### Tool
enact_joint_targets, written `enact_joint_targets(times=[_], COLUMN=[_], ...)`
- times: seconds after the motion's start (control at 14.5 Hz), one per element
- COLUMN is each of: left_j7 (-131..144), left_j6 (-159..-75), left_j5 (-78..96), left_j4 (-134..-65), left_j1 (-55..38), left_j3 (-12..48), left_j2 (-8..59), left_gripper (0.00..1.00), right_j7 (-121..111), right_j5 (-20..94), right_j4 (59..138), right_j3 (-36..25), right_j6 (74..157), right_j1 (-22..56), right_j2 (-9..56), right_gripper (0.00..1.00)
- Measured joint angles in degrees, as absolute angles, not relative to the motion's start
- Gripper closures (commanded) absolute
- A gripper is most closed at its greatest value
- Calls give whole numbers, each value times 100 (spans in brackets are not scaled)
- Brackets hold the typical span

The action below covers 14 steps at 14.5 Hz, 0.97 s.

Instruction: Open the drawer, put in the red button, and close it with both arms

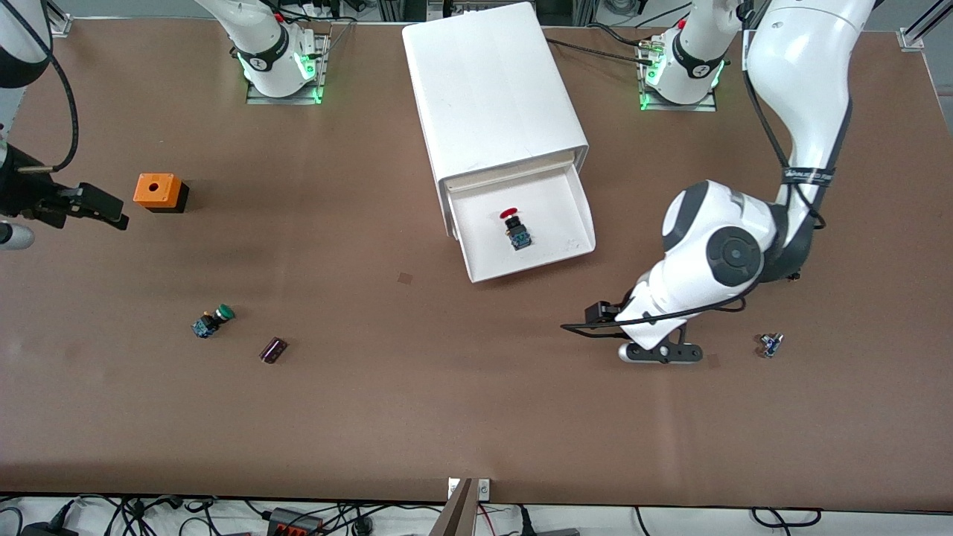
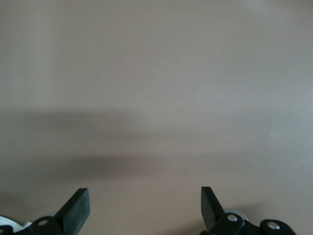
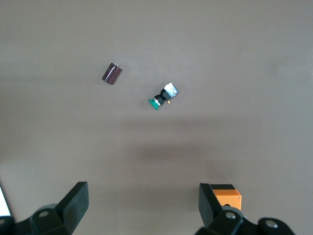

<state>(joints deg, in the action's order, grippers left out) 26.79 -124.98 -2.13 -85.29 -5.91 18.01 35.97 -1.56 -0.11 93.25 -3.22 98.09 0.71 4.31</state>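
- Cabinet (image 1: 495,97): white, boxy, standing on the brown table (image 1: 447,417) between the two arm bases.
- Drawer (image 1: 577,216): top one, pulled out toward the front camera and standing open.
- Red button (image 1: 514,227): lying inside the open drawer near the middle of its floor, red cap pointing toward the cabinet, black-and-blue body toward the front camera. Nothing touches it.
- Left gripper (image 1: 663,353): well above bare table, nearer the front camera than the drawer and toward the left arm's end. Fingers (image 2: 78,208) spread wide apart, nothing between them; the left wrist view shows only table surface.
- Right gripper (image 1: 93,207): at the right arm's end of the table, just beside the orange box (image 1: 159,192). Fingers (image 3: 76,200) wide apart and empty.
- Orange box: on the table, a dark round hole in its top face.
- Green button (image 1: 214,321): on its side, nearer the front camera than the orange box.
- Small dark purple part (image 1: 273,350): lying near the green button.
- Small blue-and-black part (image 1: 770,344): on the table near the left gripper, toward the left arm's end.
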Motion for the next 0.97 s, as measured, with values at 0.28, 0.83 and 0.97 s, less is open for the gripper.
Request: enact_joint_targets(times=[0.28, 0.83, 0.97], left_j7=[4013, 4479, 4655], left_j6=[-12481, -11788, -11736], left_j5=[-213, -213, -213], left_j4=[-8886, -9140, -9295], left_j1=[-795, -1134, -1136], left_j3=[2127, 2544, 2730], left_j2=[3597, 3597, 3598], left_gripper=[0, 0, 0], right_j7=[-156, -156, -156], right_j5=[-12, -12, -12], right_j4=[9526, 9529, 9531], right_j3=[-319, -309, -309], right_j6=[9844, 9710, 9702], right_j1=[71, 71, 71], right_j2=[204, 185, 188], right_gripper=[0, 0, 0])
